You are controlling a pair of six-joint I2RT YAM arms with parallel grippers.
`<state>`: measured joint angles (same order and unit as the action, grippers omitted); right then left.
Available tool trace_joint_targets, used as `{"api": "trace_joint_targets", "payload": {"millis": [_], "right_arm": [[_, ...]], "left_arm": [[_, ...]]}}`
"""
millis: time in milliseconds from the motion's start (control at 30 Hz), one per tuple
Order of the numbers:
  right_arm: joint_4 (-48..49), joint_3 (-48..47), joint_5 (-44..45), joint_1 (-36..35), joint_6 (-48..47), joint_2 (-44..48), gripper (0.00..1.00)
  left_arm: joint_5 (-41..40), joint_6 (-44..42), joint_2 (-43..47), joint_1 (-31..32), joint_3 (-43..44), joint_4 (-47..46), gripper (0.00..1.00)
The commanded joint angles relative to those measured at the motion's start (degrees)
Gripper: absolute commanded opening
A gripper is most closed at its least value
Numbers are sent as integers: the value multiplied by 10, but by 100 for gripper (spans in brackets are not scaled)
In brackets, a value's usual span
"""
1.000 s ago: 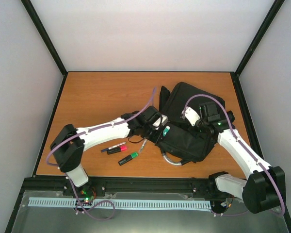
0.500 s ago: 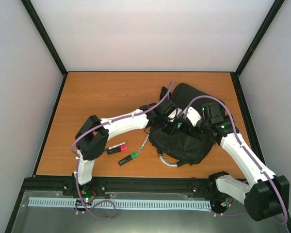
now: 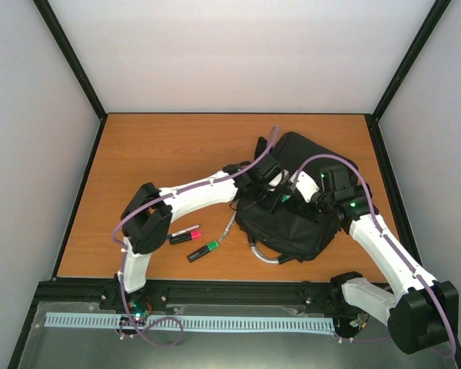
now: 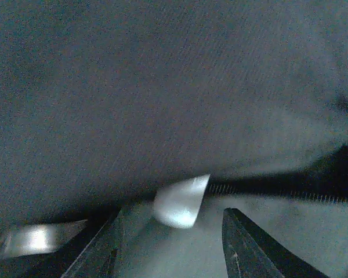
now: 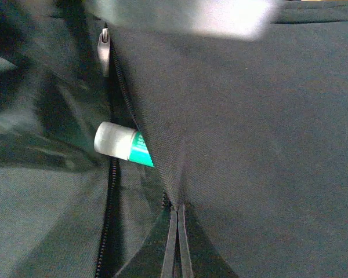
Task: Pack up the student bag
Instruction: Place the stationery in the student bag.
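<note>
Reaching farther right than a second ago, the left arm now lies across the student bag (image 3: 296, 231), and its left tool (image 4: 173, 223) has let go: the jaws stand apart with nothing between them. Just beyond their tips sits the pale cap of a white-capped marker (image 4: 180, 201), tucked under the edge of the black fabric beside a line of zip teeth.

The right tool (image 3: 301, 192) is closed and appears to pinch a fold of the bag, since the cloth draws to a point at the bottom of the right wrist view. There the marker's teal body slants into the open pocket below the zip pull (image 5: 104, 40).

The bag lies on the right half of the worktop (image 3: 161, 154). A pink marker (image 3: 190, 236) and a green marker (image 3: 203, 249) wait near its left side.

To finish this step cleanly, the left tool should back straight out, jaws wide, without dragging the cap. The right tool should keep the pocket mouth lifted.

How deep the marker sits is hidden. The right tool's fingers cannot be made out, and the left wrist view is dim and blurred.
</note>
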<state>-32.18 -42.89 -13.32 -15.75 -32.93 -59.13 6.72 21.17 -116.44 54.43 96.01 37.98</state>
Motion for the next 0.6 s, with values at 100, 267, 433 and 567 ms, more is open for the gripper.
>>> {"api": "trace_joint_targets", "payload": {"millis": [100,267,433,567], "right_arm": [[17,0,-20,-5,9,0,3],[19,0,-21,-5,10,0,3],[17,0,-24,-5,11,3,3],[18,0,-26,-5,12,9,3]], "left_arm": [[-1,41,147,4,-138,-60,48],[12,67,153,4,-194,-108,6],[12,77,127,4,-194,-153,1],[4,64,72,2,-139,-163,1]]}}
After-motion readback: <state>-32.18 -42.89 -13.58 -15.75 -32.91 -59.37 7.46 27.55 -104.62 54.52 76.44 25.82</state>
